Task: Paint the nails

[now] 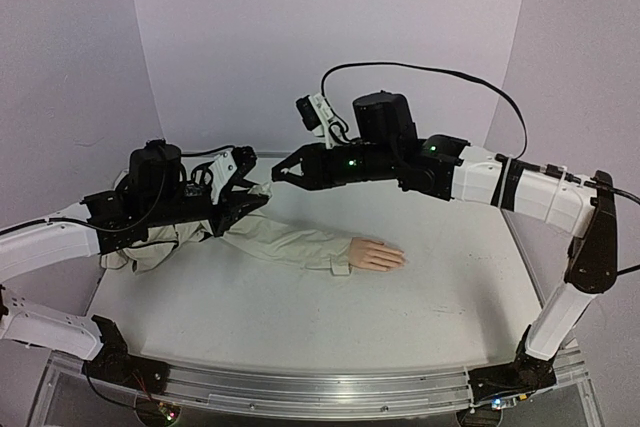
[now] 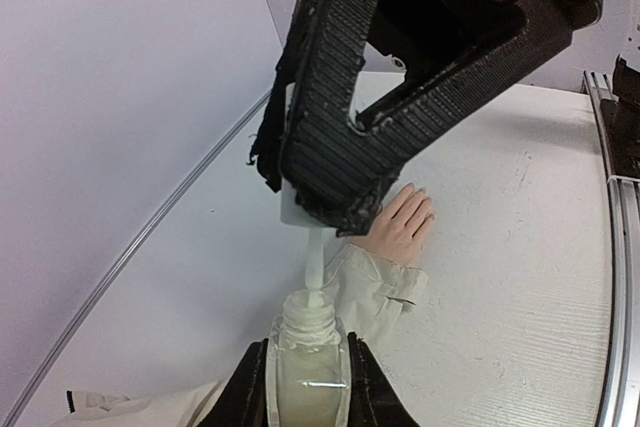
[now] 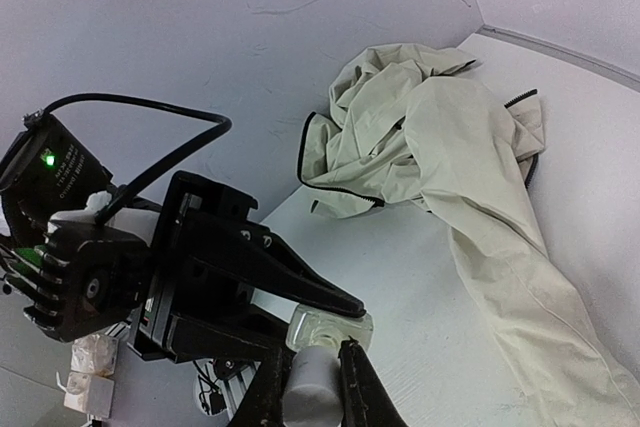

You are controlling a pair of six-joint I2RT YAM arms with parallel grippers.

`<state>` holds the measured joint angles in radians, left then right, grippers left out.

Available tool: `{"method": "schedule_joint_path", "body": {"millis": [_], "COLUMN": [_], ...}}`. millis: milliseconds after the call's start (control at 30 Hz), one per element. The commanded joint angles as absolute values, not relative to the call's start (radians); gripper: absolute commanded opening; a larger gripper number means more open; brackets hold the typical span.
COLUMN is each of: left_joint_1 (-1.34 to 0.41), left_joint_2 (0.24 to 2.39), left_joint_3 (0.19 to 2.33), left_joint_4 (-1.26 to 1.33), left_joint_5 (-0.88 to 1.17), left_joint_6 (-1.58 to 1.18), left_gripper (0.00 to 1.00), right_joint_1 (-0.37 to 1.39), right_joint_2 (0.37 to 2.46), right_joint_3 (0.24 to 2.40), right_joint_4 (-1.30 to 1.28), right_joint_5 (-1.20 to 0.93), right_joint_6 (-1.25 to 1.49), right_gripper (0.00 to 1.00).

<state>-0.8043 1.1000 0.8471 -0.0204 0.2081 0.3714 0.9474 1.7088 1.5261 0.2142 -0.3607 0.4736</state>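
Observation:
The peach mannequin hand (image 1: 376, 254) lies palm down mid-table, in a beige jacket sleeve (image 1: 285, 240). Its tiny nails (image 2: 424, 199) show at the fingertips in the left wrist view. My left gripper (image 1: 262, 197) is shut on a small clear polish bottle (image 2: 309, 372) and holds it above the sleeve, behind and left of the hand. My right gripper (image 1: 278, 175) is shut on the bottle's white cap (image 3: 314, 383). The cap is lifted just off the neck, and the white brush stem (image 2: 315, 265) still reaches into the bottle.
The rest of the beige jacket (image 3: 440, 137) lies bunched at the table's back left, under my left arm. A purple backdrop wall (image 1: 330, 27) stands behind the table. A metal rail (image 1: 330, 387) runs along the near edge.

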Motion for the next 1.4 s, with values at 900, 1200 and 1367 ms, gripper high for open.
{"method": "schedule_joint_path", "body": {"millis": [900,1200,1367], "left_joint_1": [-0.809,-0.808,-0.808], "left_joint_2": [1.105,1.105,1.104], "left_joint_3": [0.904,0.903,0.903], "left_joint_4": [0.006,0.006,0.006], "left_joint_5": [0.232,0.231,0.232], "left_joint_6": [0.383,0.382,0.382], "left_gripper": [0.00,0.00,0.00], "right_joint_1": [0.941,0.940,0.940], "right_joint_2": [1.655,1.636,1.630], "right_joint_3": [1.528,1.511,1.505], "right_joint_4": [0.290,0.297,0.301], "right_joint_5": [-0.393,-0.371,-0.366], "right_joint_6": [0.492,0.497,0.499], "right_gripper": [0.00,0.00,0.00]}}
